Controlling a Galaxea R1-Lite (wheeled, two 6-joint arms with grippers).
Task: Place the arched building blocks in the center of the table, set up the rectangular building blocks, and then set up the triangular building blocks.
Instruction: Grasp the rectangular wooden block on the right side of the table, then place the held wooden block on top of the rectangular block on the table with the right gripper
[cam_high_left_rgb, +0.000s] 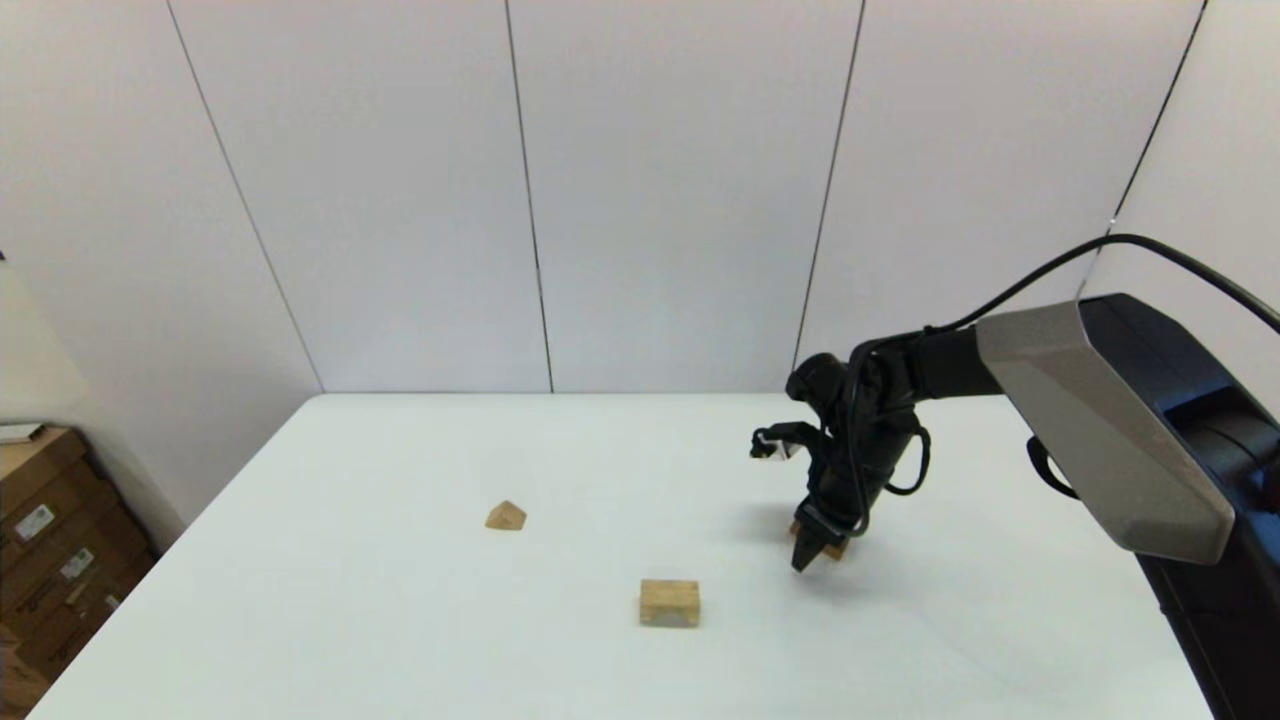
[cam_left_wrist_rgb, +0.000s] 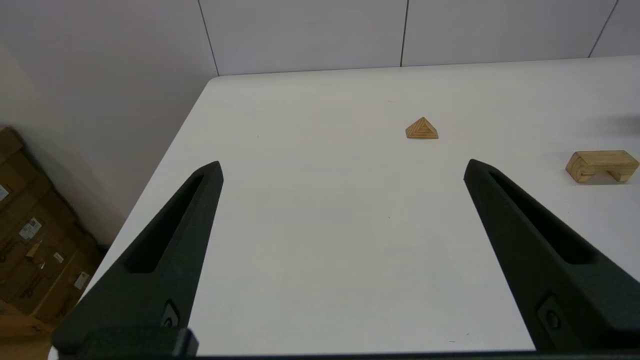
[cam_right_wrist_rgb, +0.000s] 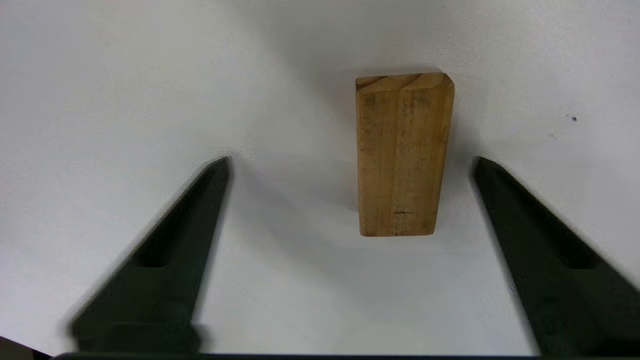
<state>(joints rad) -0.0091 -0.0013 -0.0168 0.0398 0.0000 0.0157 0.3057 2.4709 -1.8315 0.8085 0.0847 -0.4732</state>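
Both jaws of the right gripper (cam_right_wrist_rgb: 350, 165) are held wide apart, and nothing is gripped between them. It is hung low over the rectangular block (cam_right_wrist_rgb: 401, 155), which is seen lying flat between the two black fingers (cam_right_wrist_rgb: 200, 200) but is not touched by them. In the head view this block (cam_high_left_rgb: 832, 549) is mostly hidden behind the arm, on the right part of the table (cam_high_left_rgb: 400, 620).

Wide apart, too, are the jaws of the left gripper (cam_left_wrist_rgb: 342, 167), with nothing held. It is parked off the near left side of the table and is not seen in the head view.

The arched block (cam_high_left_rgb: 669, 603) is found near the middle of the table, a bit toward the front. It is stood on its two short legs, with the hollow turned down, as is shown in the left wrist view (cam_left_wrist_rgb: 602, 165). So the first step seems to be done.

The second step looks only just begun, because the rectangular block has not been picked up or set up. The triangular block (cam_high_left_rgb: 506, 516) is left alone farther to the left, well apart from the others, so the last step is not started.

All three blocks are made of pale tan wood with smooth faces and soft rounded edges. Thin grain lines are seen along the rectangular block. Ring lines are shown on the end of the triangular block (cam_left_wrist_rgb: 422, 129), which is pointed on top. The table is white, flat and smooth.
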